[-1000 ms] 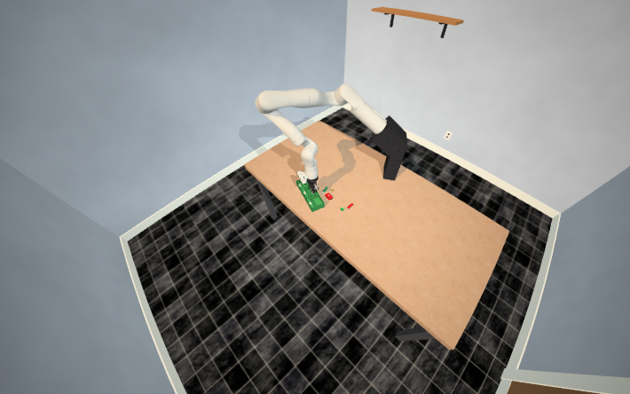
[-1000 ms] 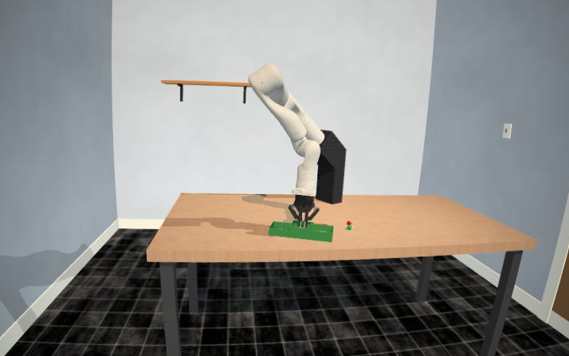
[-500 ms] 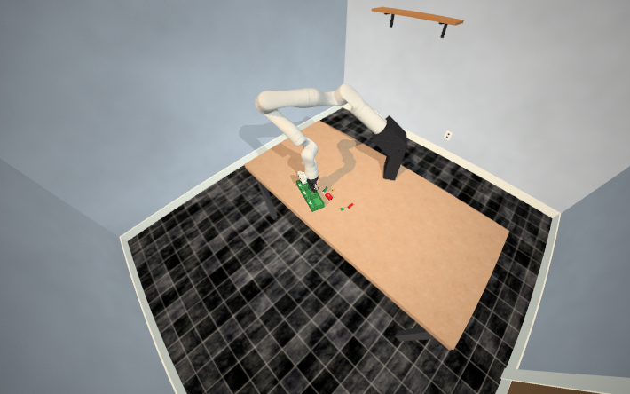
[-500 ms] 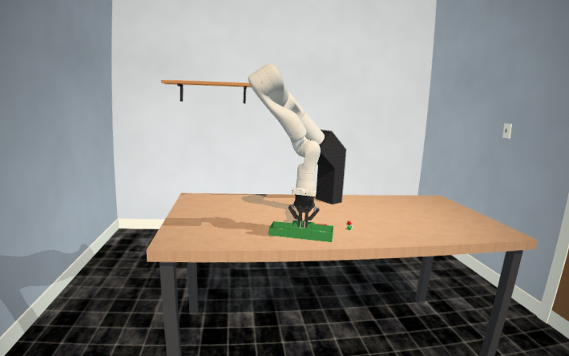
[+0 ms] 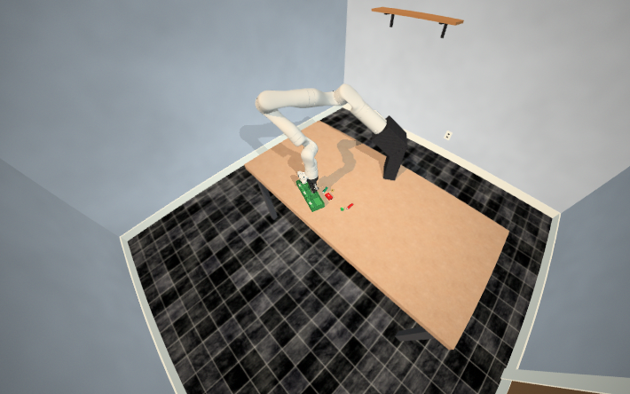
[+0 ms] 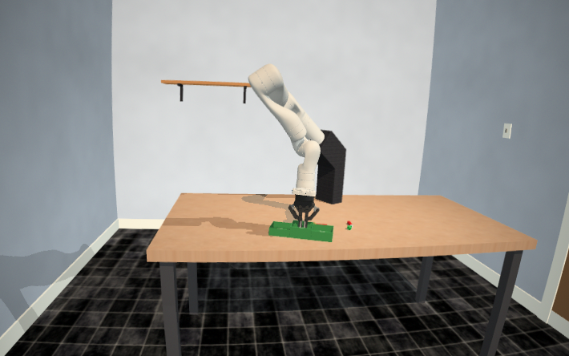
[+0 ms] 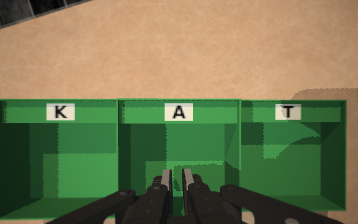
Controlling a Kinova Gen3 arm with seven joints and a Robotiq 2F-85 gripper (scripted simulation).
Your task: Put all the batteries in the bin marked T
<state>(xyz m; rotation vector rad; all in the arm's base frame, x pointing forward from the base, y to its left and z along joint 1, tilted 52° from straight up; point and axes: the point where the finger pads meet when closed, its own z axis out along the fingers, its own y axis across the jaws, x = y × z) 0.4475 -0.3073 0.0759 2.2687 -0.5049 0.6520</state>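
A green row of three bins (image 5: 315,205) (image 6: 287,231) stands near the table's left edge. In the wrist view the bins are marked K (image 7: 60,111), A (image 7: 179,112) and T (image 7: 287,112), and all three look empty. My gripper (image 5: 312,187) (image 6: 303,224) (image 7: 177,181) is shut with only a narrow gap, low over the near side of bin A. I see nothing held between the fingers. Small red and green things (image 5: 328,196) (image 5: 350,205) (image 6: 349,225) lie on the table right of the bins. They are too small to tell which are batteries.
The wooden table (image 5: 405,234) (image 6: 410,225) carries the arm's black base (image 5: 390,146) (image 6: 331,167) at its back edge. Another small green piece (image 5: 325,188) lies close to the bins. The table's left edge runs just beyond the bins.
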